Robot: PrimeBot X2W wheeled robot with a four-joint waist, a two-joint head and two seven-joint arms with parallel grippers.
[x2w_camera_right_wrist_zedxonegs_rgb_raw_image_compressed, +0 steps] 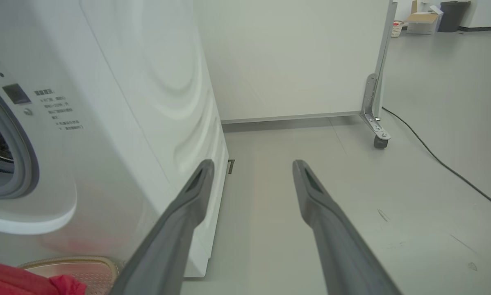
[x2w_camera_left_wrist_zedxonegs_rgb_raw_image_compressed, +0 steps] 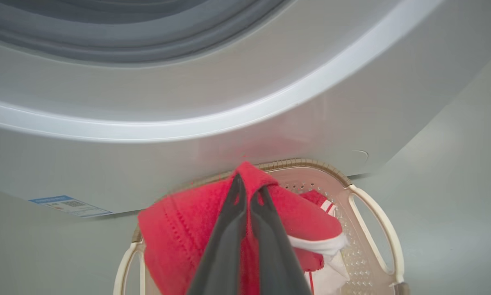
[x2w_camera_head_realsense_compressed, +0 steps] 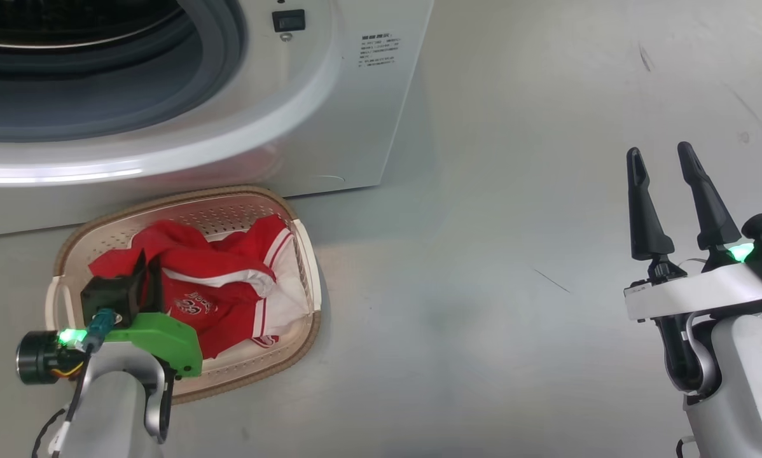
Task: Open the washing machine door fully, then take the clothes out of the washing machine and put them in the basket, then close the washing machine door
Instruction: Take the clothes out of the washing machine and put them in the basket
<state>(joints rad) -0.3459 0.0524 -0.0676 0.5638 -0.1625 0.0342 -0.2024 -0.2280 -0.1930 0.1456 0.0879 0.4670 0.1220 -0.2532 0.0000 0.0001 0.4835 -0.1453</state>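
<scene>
Grey floor [x2w_camera_head_realsense_compressed: 514, 222] spreads across the frame's right. At lower left my left hand [x2w_camera_left_wrist_zedxonegs_rgb_raw_image_compressed: 249, 190] pinches the clothes [x2w_camera_head_realsense_compressed: 228, 280] in the basket [x2w_camera_head_realsense_compressed: 215, 193], below the washing machine [x2w_camera_head_realsense_compressed: 355, 127]; my right hand [x2w_camera_head_realsense_compressed: 661, 152] stands spread, empty.

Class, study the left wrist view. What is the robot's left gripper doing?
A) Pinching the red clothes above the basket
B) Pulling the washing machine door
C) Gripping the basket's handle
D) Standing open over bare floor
A: the left gripper has its two dark fingers closed together on a raised fold of the red clothes, directly over the cream basket.
</scene>
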